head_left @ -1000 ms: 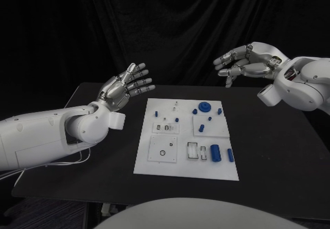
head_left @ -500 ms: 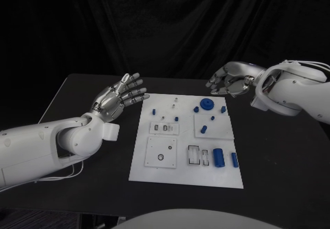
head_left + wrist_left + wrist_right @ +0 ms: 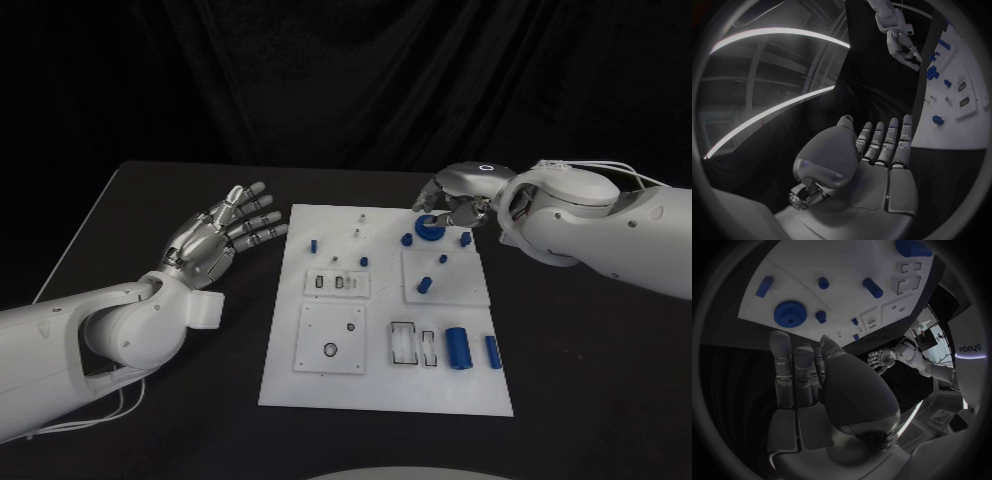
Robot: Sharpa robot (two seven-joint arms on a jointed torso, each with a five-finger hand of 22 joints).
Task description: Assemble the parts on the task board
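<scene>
Task board (image 3: 378, 380): white rect. plate, mid-table on the black table (image 3: 577, 380), long side running away from robot. Blue parts on it: toothed gear (image 3: 430, 226) at far end, small pegs nearby, two cylinders lying flat near the right edge w/ slotted insets beside them. Right hand (image 3: 450, 205) hovers just over the gear, fingers curled down, holding nothing visible. Left hand (image 3: 221, 234) is off the board's left side, palm open, fingers spread, empty.

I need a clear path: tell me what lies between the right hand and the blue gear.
Nothing. In the right wrist view the right hand hovers with its fingers just short of the blue gear; only bare task board shows between.
</scene>
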